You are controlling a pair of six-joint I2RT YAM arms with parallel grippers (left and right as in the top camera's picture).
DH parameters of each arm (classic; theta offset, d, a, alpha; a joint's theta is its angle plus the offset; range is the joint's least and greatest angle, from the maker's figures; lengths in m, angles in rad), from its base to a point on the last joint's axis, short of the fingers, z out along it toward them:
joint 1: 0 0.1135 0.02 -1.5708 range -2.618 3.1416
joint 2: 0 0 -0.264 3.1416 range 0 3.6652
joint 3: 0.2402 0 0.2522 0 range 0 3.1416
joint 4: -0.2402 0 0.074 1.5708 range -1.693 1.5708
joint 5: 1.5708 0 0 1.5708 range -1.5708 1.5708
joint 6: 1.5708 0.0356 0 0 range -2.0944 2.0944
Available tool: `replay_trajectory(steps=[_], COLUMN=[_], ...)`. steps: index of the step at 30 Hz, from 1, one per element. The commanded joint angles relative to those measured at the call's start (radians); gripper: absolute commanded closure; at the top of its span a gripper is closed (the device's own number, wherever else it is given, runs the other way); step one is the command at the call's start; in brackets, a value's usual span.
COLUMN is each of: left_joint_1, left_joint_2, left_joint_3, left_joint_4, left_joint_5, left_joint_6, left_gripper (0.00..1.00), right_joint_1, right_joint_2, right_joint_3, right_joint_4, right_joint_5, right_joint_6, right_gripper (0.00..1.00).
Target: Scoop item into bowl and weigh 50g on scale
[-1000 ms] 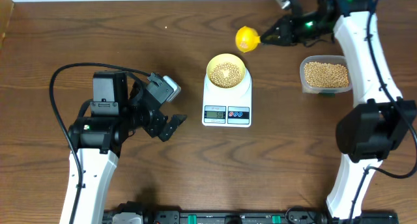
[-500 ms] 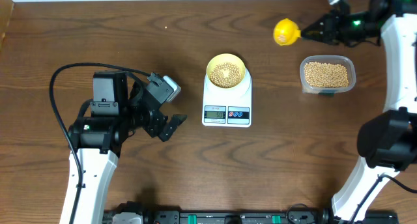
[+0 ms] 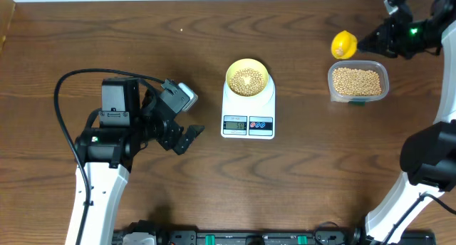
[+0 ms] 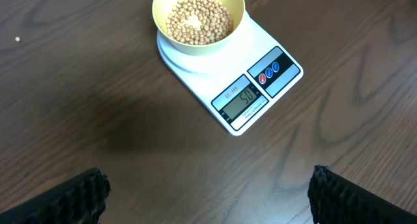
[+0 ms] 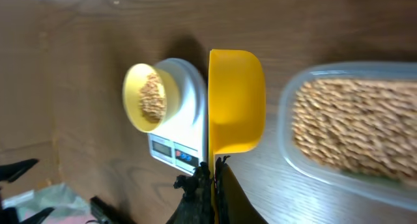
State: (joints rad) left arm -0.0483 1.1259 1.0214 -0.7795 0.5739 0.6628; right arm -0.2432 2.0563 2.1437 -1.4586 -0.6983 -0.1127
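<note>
The pale yellow bowl (image 3: 247, 77) holds tan beans (image 4: 198, 19) and sits on the white scale (image 3: 248, 111); its display (image 4: 240, 98) reads about 50. My right gripper (image 3: 372, 40) is shut on the handle of a yellow scoop (image 3: 344, 44), held above the table near the far left corner of the clear tub (image 3: 358, 82) full of beans. In the right wrist view the scoop (image 5: 235, 100) is turned on its side between bowl (image 5: 150, 97) and tub (image 5: 355, 123). My left gripper (image 3: 187, 139) is open and empty, left of the scale.
The wooden table's (image 3: 320, 174) far edge lies close behind my right gripper. A black cable (image 3: 71, 81) loops around my left arm. The left fingers (image 4: 78, 191) frame bare wood in front of the scale.
My right gripper has carried the yellow scoop rightward from near the bowl to beside the clear tub. The left arm has not moved.
</note>
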Motion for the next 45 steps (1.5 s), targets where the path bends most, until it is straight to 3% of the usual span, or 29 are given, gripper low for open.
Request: replay_trajectory(steps=[1,16,33,45], left_joint_1=[0.004,0.004,0.004,0.004], left_joint_2=[0.004,0.004,0.004,0.004], left_joint_3=[-0.006,-0.006,-0.006,-0.006], left_joint_4=[-0.002,-0.002,-0.002,-0.002], left_joint_5=[0.013,0.013,0.013,0.013], left_joint_6=[0.014,0.014,0.014,0.014], left_gripper=[0.01,0.00,0.01,0.01], right_joint_1=[-0.013,0.008,0.196,0.240], right_joint_2=[-0.033,-0.024,-0.006,-0.006], right_joint_3=[0.003,0.000,-0.002,-0.011], right_joint_4=[-0.011,-0.064,-0.080,-0.081], right_joint_5=[0.074,0.399,0.793,0.829], right_joint_6=[0.012,0.040,0.098,0.116], right_gripper=[0.99,0.99,0.99,0.99])
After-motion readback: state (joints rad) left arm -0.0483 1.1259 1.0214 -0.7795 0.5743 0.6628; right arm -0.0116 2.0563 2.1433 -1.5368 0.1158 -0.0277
